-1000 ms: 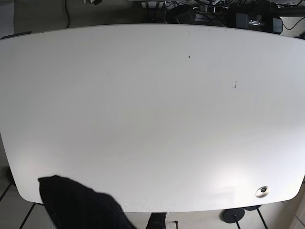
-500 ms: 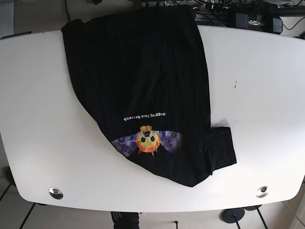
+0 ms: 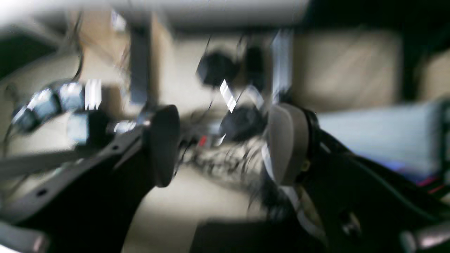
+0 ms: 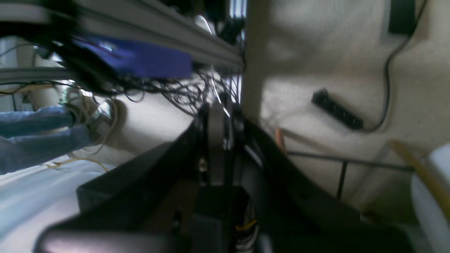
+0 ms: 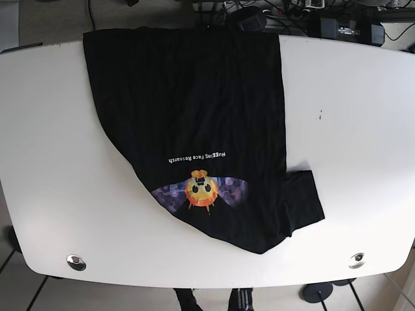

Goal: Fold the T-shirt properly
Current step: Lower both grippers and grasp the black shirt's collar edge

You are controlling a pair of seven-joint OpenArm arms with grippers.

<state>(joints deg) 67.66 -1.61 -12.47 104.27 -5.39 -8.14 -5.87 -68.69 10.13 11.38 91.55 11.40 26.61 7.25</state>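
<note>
The black T-shirt (image 5: 194, 123) lies spread on the white table (image 5: 52, 162), one sleeve sticking out near the front edge. The left gripper (image 3: 225, 147) is partly open, holding nothing. The right gripper (image 4: 216, 140) looks pressed together, though it's blurry

A: What does the left end effector (image 3: 225, 146) look like?
B: Black body, one dark oval pad, one grey.
A: And the right end effector (image 4: 217, 140)?
B: Black housing, grey pads; a yellow wire shows below them.
</note>
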